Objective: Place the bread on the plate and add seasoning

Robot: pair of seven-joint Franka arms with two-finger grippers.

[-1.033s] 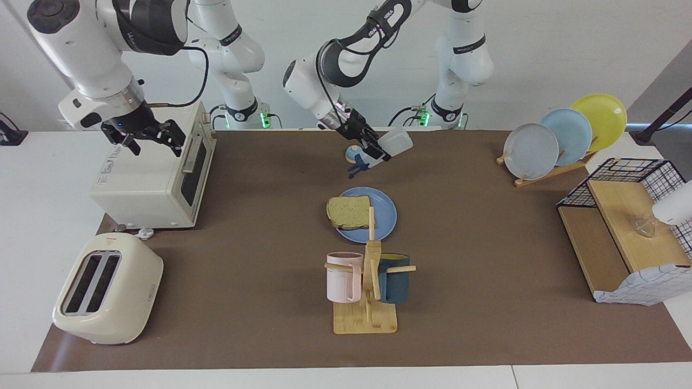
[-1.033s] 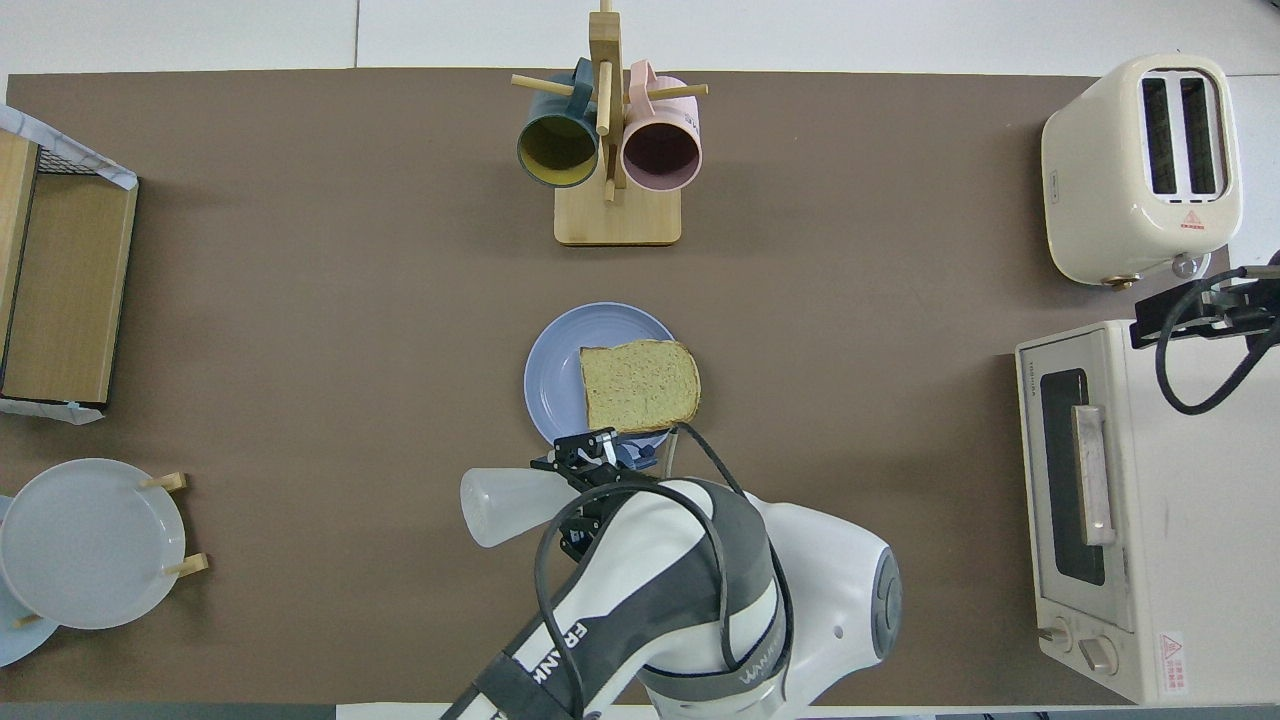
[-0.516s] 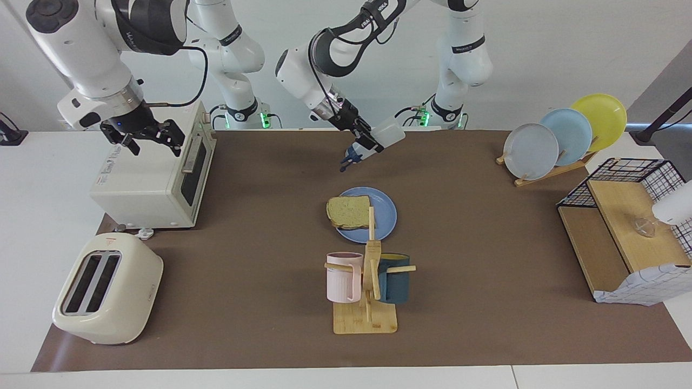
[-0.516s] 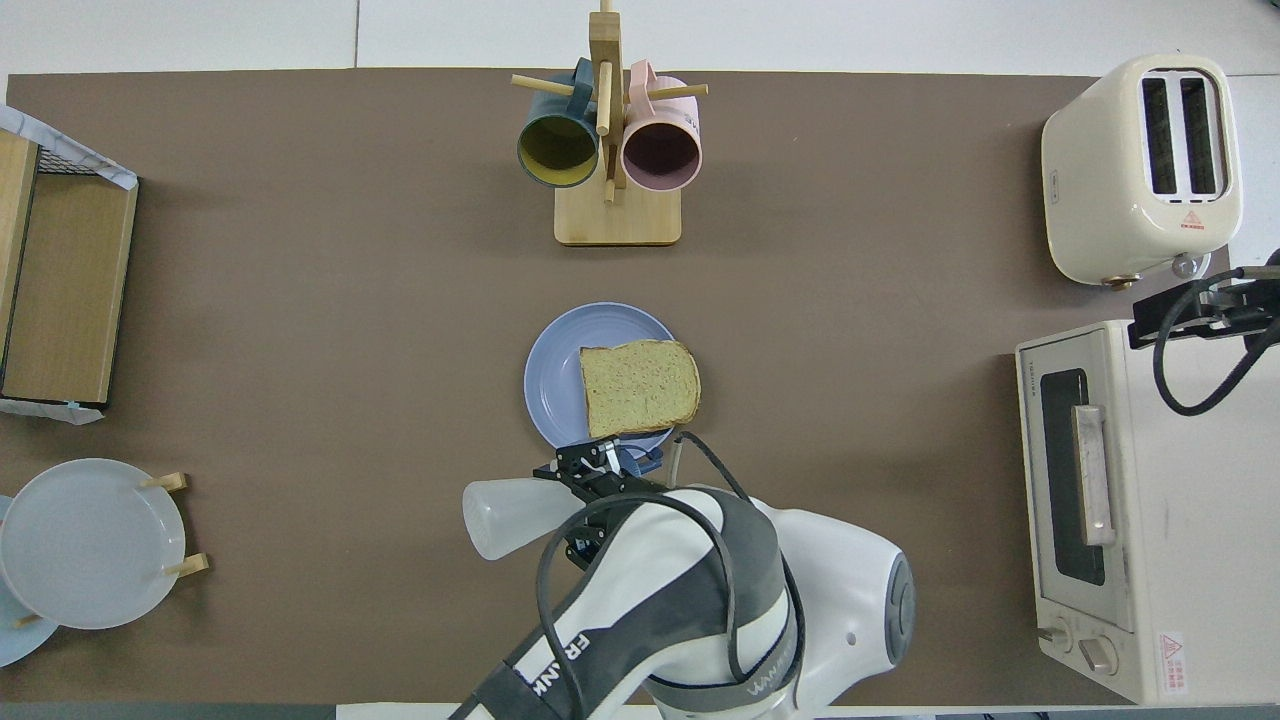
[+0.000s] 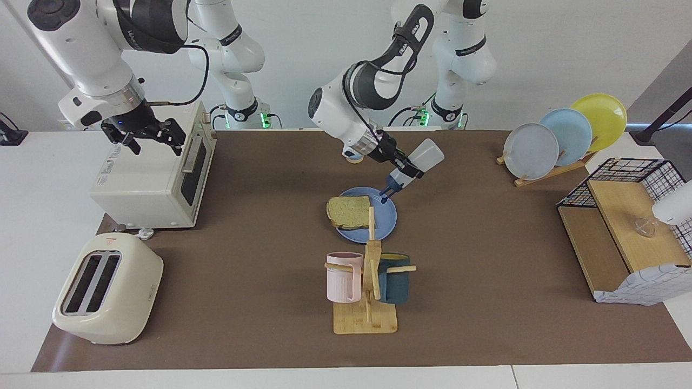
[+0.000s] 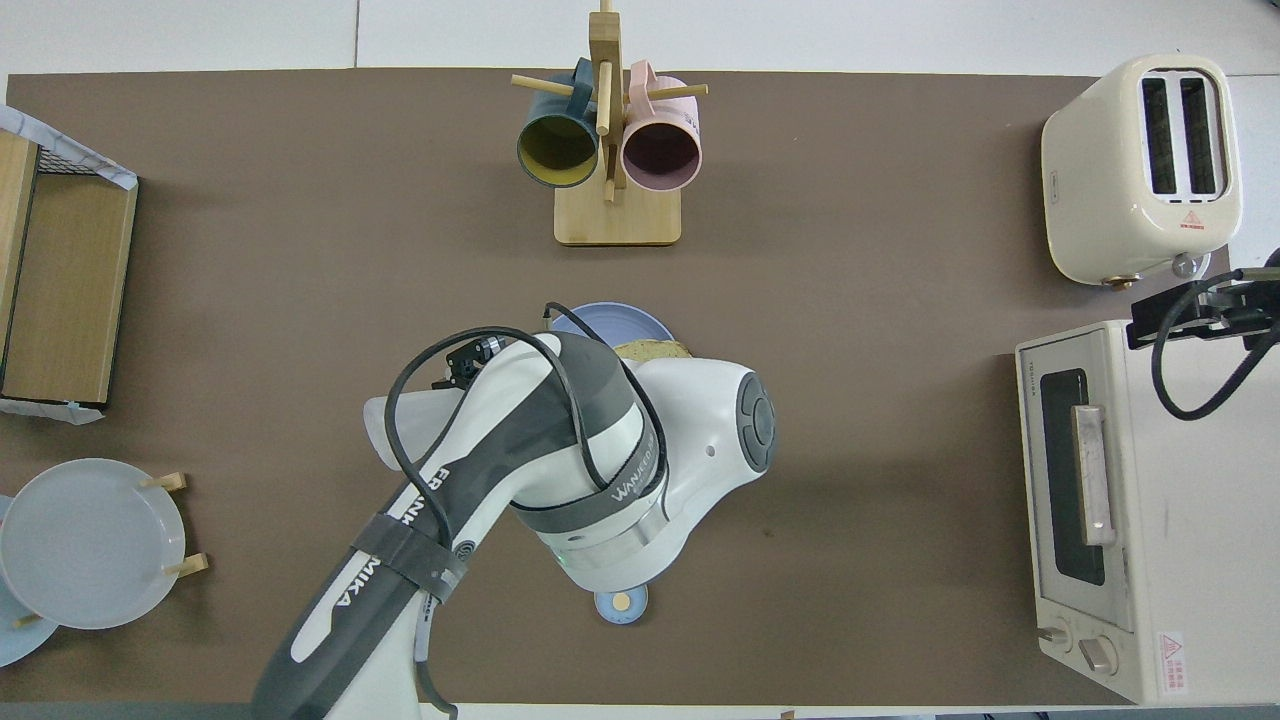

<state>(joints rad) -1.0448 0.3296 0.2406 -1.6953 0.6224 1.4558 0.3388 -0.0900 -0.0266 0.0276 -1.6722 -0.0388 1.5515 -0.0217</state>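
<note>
Left gripper [image 5: 398,165] is clamping the seasoning bottle [image 5: 419,160] around its neck end, tipping it cap-down over the plate [image 5: 386,219], on the side toward the left arm's end of the table. The bread [image 5: 347,212] is lying flat on the plate, overhanging its rim toward the right arm's end, so the cap is sitting over bare plate, not over the slice. Judging the bottle light, thin-walled and squeezable: a hold near the neck is keeping the body from buckling, though smooth plastic could slip if tilted further. Right gripper [image 5: 145,135] is waiting above the toaster oven [image 5: 157,178], fingers spread, holding nothing
</note>
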